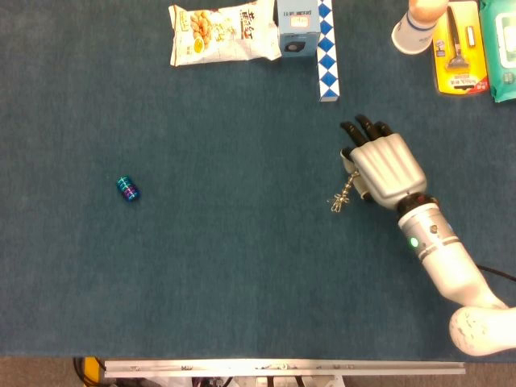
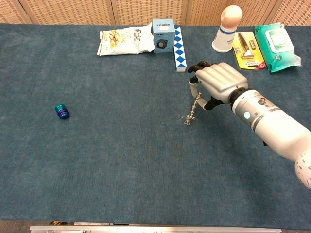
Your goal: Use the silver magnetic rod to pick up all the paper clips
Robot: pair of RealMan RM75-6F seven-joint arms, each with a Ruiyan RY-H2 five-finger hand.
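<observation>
My right hand hovers right of the table's centre, its fingers curled around a short silver magnetic rod that points down. A small bunch of paper clips hangs from the rod's lower end, just above the blue cloth. Whether the bunch touches the cloth is unclear. My left hand appears in neither view.
A small blue-and-purple cylinder lies at the far left. Along the back edge sit a snack bag, a blue box, a blue-white checked bar, a white cup, a razor pack and wipes.
</observation>
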